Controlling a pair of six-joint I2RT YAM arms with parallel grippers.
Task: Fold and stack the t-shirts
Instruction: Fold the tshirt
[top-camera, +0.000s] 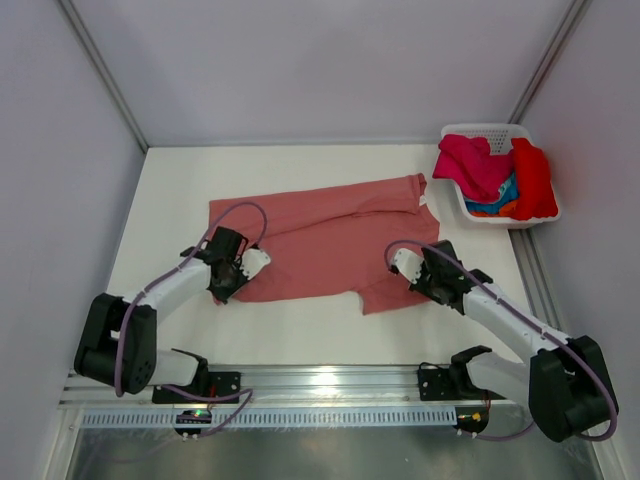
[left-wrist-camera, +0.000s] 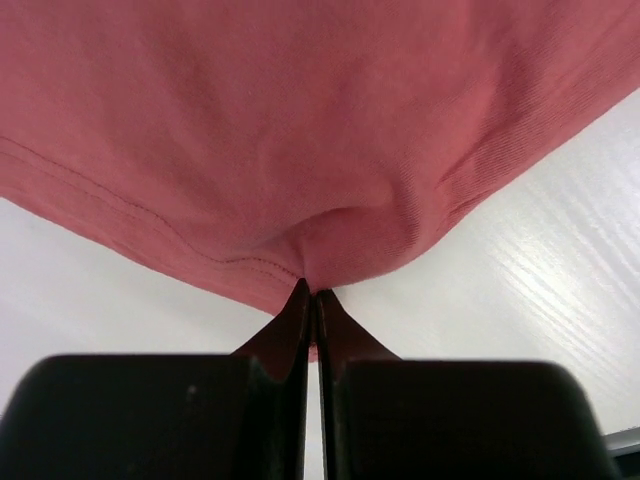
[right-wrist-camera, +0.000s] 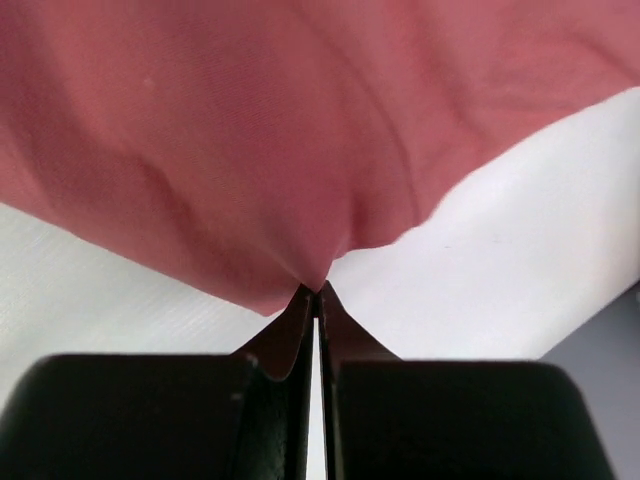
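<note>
Salmon t-shirt (top-camera: 320, 240), left pincer (left-wrist-camera: 310, 292) and right pincer (right-wrist-camera: 318, 288) stooped low, clenched on its edges

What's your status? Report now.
Left jaws shut on salmon shirt, near edge. Right jaws shut on it too. Shirt spread out, far side folded over. Nothing in the way; basket with other shirts far right.

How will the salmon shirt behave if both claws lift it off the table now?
Probably floppy: the salmon shirt puckers into soft folds where the left claw and right claw pinch its edge, so the middle should sag. It is likely light, since the fabric looks thin. Most of it lies flat on the table, so it may drag.
</note>
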